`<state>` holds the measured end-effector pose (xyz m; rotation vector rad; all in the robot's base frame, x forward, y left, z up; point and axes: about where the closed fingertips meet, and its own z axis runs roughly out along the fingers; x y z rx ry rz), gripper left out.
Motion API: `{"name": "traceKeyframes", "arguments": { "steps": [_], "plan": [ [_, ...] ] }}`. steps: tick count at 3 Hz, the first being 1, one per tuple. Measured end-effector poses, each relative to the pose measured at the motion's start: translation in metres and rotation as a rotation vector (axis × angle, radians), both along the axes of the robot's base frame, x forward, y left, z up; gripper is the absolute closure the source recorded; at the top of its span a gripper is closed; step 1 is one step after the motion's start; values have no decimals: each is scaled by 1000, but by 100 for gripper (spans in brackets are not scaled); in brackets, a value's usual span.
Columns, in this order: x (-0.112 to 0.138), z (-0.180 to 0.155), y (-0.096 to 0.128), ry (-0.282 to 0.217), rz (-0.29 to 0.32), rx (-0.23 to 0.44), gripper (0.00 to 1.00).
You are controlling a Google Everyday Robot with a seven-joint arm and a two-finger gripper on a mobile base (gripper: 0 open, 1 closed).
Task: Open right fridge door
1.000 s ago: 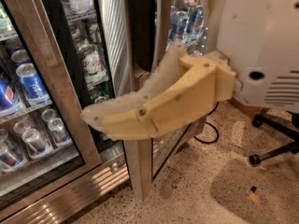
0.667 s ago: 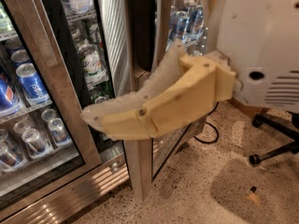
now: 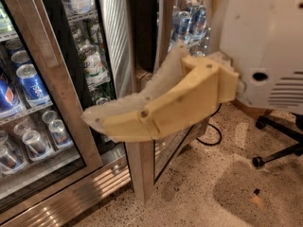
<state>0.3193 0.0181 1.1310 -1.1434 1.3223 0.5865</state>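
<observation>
Our gripper (image 3: 94, 119) is at the right door (image 3: 141, 174), which looks partly open. We cannot tell its grip. Next, pull wider.

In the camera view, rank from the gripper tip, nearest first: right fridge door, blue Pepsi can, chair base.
1. right fridge door, just behind the gripper
2. blue Pepsi can, left, behind glass
3. chair base, far right, on floor

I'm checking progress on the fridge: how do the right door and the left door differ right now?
The right fridge door stands swung out, edge toward the camera; the left door sits shut, glass facing it. The gripper hangs in front of the right door's edge, not the left's. Both are steel-framed glass.
</observation>
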Motion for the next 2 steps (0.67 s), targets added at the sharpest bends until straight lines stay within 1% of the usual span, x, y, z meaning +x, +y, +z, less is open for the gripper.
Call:
{"name": "traceKeyframes", "arguments": {
  "steps": [2],
  "plan": [
    [0, 0, 0, 0, 0, 0, 0]
  ]
}}
